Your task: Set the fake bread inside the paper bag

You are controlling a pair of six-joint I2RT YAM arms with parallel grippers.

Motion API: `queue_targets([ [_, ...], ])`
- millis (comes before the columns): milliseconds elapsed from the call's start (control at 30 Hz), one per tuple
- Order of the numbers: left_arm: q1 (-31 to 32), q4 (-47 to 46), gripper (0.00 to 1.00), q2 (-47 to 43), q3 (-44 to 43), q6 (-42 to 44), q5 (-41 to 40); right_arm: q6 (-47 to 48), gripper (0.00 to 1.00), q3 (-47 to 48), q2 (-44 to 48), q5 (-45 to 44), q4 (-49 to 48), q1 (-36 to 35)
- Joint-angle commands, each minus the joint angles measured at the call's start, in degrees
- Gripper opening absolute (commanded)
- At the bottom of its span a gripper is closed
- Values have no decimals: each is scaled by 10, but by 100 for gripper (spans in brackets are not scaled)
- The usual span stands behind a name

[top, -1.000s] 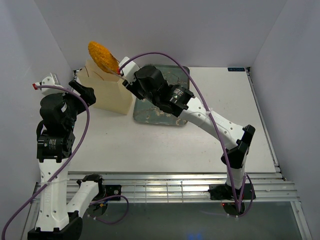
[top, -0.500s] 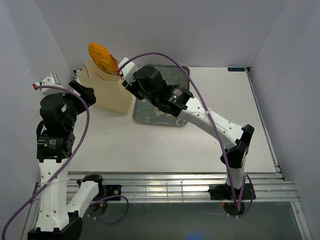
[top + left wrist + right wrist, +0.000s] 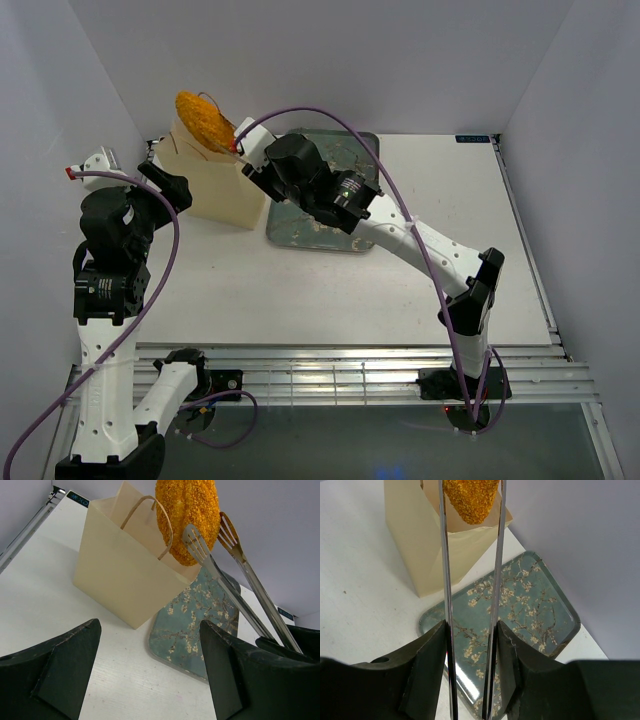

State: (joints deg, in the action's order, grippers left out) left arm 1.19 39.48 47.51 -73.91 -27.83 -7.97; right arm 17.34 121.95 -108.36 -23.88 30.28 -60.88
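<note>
The big orange oval loaf [image 3: 203, 118] is pinched between the tips of metal tongs [image 3: 238, 143] over the open mouth of the cream paper bag [image 3: 215, 185]. My right gripper [image 3: 268, 165] is shut on the tongs' handles. In the right wrist view the tongs [image 3: 497, 555] run up from my gripper [image 3: 470, 630] to the loaf [image 3: 470, 500] above the bag [image 3: 415, 545]. My left gripper [image 3: 150, 625] is open and empty, high over the table beside the bag [image 3: 120, 575]; the loaf [image 3: 187, 515] shows there too. The other bread pieces are not in view.
The floral grey-green tray [image 3: 300, 228] lies right of the bag, partly under my right arm; it also shows in the wrist views [image 3: 200, 625] [image 3: 525, 610]. The bag's cord handle [image 3: 150, 515] loops beside the loaf. Grey walls enclose the table.
The loaf and tongs have dropped slightly towards the bag's mouth. The left arm has not moved.
</note>
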Motion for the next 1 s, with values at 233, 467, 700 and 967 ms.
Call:
queue_targets([
  [233, -3, 4, 90, 0, -4, 7, 4, -2, 52, 22, 8, -8, -53, -4],
  [467, -3, 4, 90, 0, -4, 7, 4, -4, 52, 22, 7, -7, -52, -5],
  [700, -3, 4, 90, 0, -1, 7, 3, -13, 50, 21, 17, -15, -53, -5],
  [967, -3, 2, 90, 0, 4, 6, 5, -36, 49, -43, 75, -33, -60, -4],
])
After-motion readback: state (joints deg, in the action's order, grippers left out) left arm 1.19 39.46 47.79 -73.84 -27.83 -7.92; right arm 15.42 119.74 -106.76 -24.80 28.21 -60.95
